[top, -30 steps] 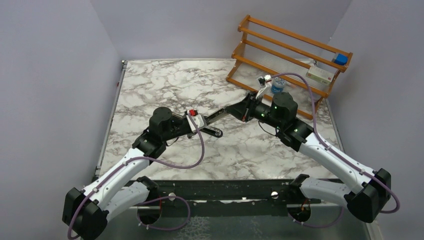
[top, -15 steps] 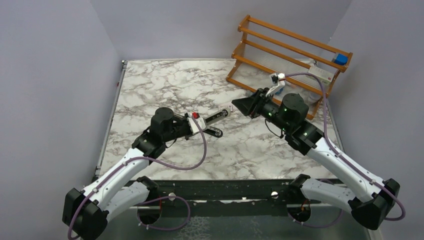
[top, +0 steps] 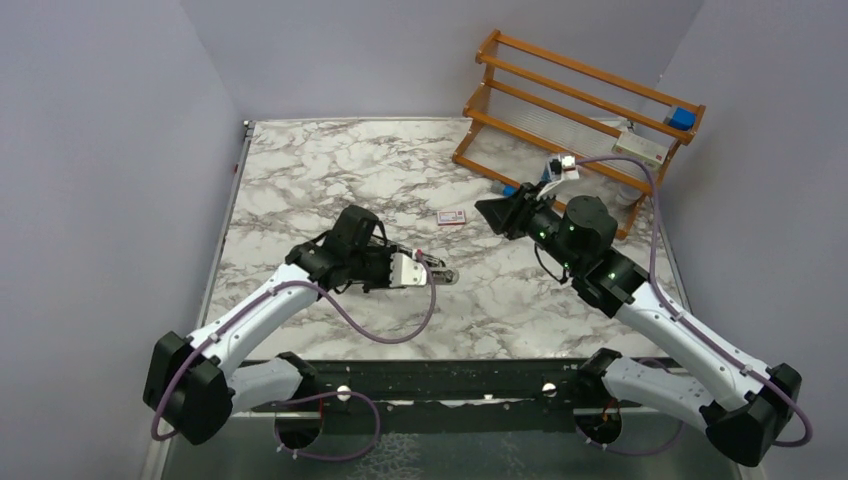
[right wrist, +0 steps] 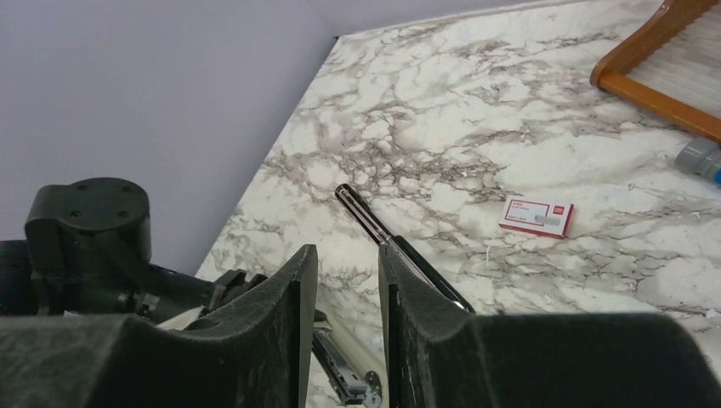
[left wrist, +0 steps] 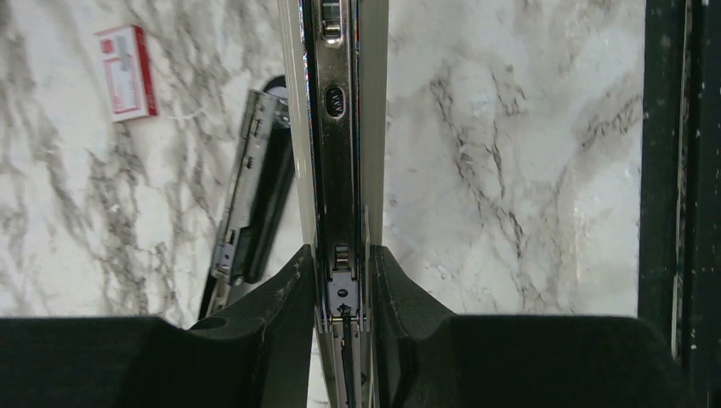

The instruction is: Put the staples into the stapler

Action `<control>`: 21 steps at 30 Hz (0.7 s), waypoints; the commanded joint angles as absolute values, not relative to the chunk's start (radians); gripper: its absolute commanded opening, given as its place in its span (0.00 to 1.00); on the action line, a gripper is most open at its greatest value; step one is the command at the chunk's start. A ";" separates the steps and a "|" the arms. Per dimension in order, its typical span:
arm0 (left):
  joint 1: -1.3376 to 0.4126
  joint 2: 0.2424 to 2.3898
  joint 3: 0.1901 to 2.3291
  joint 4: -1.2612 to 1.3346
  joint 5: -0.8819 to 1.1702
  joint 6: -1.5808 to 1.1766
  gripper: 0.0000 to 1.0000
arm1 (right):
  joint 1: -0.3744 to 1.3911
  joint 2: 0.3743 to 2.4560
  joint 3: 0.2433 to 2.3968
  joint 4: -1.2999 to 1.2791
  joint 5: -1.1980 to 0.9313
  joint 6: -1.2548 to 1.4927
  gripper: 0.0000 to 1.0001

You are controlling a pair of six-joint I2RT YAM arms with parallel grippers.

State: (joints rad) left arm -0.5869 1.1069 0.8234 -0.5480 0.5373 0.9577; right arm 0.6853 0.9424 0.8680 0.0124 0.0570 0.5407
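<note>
Between the left jaws, pinched tight by both dark fingers (left wrist: 272,314), sits the stapler (left wrist: 338,153): a silver metal channel with pale edges that runs straight out ahead of the fingertips. Just to the left of those jaws, in the left wrist view, a second stapler, black with a silver rail inside it, lies at a slant on the marble bench (left wrist: 510,170). Farther ahead and to the left of the left jaws lies the staples box (left wrist: 126,72), pink-red with a white label, flat on the bench and apart from the stapler. The right jaws are spread, their two black fingers (right wrist: 272,323) parted with nothing between them, and they are raised off the bench. Ahead of the right jaws, seen through that gap, the slim black second stapler slants upward. Ahead and to the right of them the staples box lies on bare marble. From above, the box sits near the tips of the right jaws and a little beyond the left ones. A wooden rack (right wrist: 655,99) stands off to the right of the right jaws, at the bench's far corner.
</note>
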 commanded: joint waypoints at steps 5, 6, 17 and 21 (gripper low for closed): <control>-0.668 1.264 0.838 -0.656 0.395 1.136 0.00 | 0.687 0.983 0.827 0.028 0.002 0.510 0.35; -0.677 1.287 0.838 -0.658 0.363 1.141 0.00 | 0.687 0.987 0.825 0.028 -0.004 0.510 0.35; -0.745 1.493 0.850 -0.662 0.230 1.128 0.02 | 0.687 1.029 0.762 -0.003 -0.052 0.487 0.36; -0.748 1.506 0.850 -0.654 0.206 1.131 0.18 | 0.687 1.033 0.724 -0.004 -0.049 0.494 0.36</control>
